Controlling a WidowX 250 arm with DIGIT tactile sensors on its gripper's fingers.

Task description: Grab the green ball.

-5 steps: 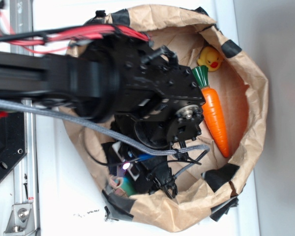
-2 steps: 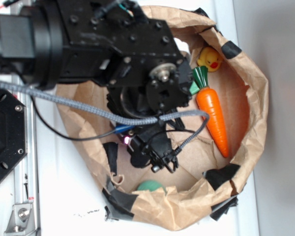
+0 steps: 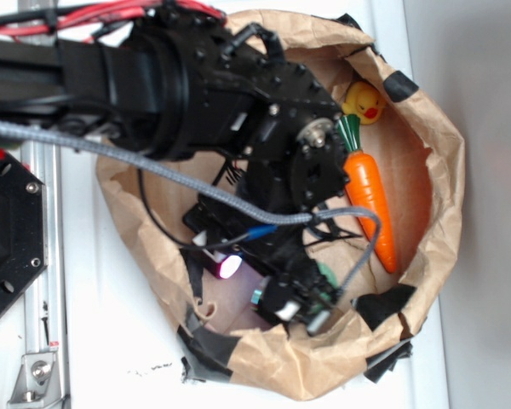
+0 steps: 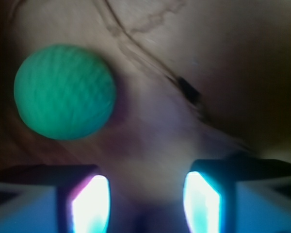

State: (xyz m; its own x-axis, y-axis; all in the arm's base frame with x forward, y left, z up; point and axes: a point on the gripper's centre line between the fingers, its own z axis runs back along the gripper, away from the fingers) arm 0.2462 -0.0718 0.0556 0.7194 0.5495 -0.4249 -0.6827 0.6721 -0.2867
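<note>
Nearest the wrist camera, two fingers (image 4: 89, 204) lit bright at the bottom edge, spread apart with bare brown paper between them: gripper (image 4: 146, 204) open, holding nothing. Just beyond and off to the upper left in that view, the green ball (image 4: 65, 91), round and faintly textured, resting on the paper, clear of both fingers and not between them. Past the ball, creased paper with a dark wandering line and a small dark patch.

From the outside view, the gripper (image 3: 300, 300) down inside the paper bag (image 3: 439, 153), close to its lower wall, with a pink light glowing on the arm just beside it. The green ball (image 3: 326, 274) showing at the gripper's edge, partly hidden behind the black arm (image 3: 238, 111). A grey braided cable (image 3: 111, 153) draped across the arm. Farther in, along the bag's right side, the orange carrot (image 3: 371, 203) lying lengthwise with its green top towards the yellow duck (image 3: 364, 100), the two nearly touching. Black tape patches (image 3: 383, 304) around the bag's rim, white table (image 3: 111, 358) underneath.
</note>
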